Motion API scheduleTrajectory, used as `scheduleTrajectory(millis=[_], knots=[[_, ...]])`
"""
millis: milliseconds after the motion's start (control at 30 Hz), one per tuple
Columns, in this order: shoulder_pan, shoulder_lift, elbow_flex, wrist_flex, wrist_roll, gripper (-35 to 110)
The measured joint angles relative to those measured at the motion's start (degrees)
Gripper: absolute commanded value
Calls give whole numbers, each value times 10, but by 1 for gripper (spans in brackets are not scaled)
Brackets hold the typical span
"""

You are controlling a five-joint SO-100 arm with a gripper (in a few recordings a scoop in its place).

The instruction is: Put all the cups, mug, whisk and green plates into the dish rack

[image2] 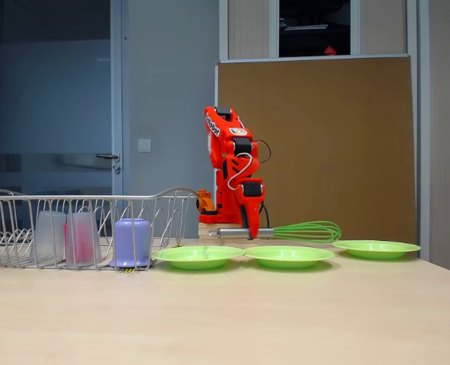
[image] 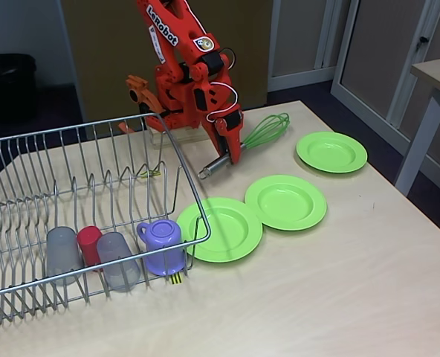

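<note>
Now the gripper (image: 233,152) pinches the whisk (image: 259,138) by its handle, low over the counter (image: 339,282), ready for the dish rack (image: 71,193).

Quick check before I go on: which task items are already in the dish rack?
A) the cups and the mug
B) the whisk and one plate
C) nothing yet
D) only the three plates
A: two grey cups, the red cup and the mug stand in the dish rack.

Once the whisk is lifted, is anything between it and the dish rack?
Nothing stands on the table between the whisk and the dish rack. Only the rack's own raised wire rim must be cleared. The gripper is down at the whisk's handle.
</note>
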Motion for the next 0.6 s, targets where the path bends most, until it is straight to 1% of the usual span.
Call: scheduleTrajectory(millis=[67,133,300,467,600], knots=[[-18,44,-28,58,-5,0],[-40,75,-54,102,-34,0],[-87,87,-152,145,-82,0],[-69,27,-312,143,-183,0],[-11,-10,-446,184,-261,0]])
